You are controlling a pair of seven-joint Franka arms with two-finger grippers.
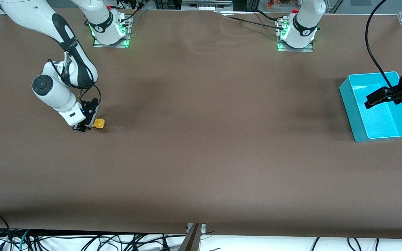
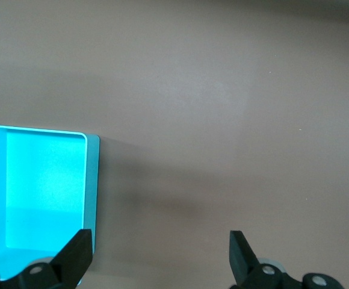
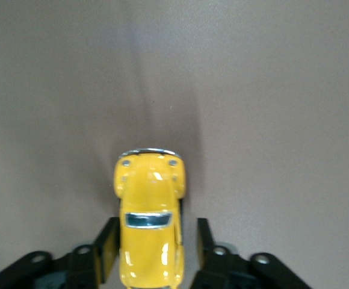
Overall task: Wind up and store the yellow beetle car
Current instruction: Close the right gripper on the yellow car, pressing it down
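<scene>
— Where's the car on your screens?

— I see the yellow beetle car (image 1: 99,123) sitting roof-up on the brown surface (image 1: 201,157), toward the right arm's end. It is well apart from the turquoise bin (image 1: 349,104), which stands at the left arm's end.

— And the right tool?

— I have the right tool (image 1: 86,128) down at the surface, right at the car. In the right wrist view the car (image 3: 149,198) lies lengthwise between the two fingers, and its rounded nose sticks out past their tips. The tool (image 3: 156,241) straddles the rear half of the body. One finger (image 3: 109,253) looks pressed against the car's side. Between the other one and the car I can make out a thin strip of bare surface. So I'd call it released, not clamped on the car.

— The left side?

— The left arm waits. Its tool (image 1: 370,104) hangs above the bin, spread wide and holding nothing. From the left wrist view the tool (image 2: 159,241) sits across the bin's wall (image 2: 90,180): one finger (image 2: 75,256) is over the wall and the other is over bare surface beside the bin. I see nothing lying in the part of the bin that shows.
</scene>
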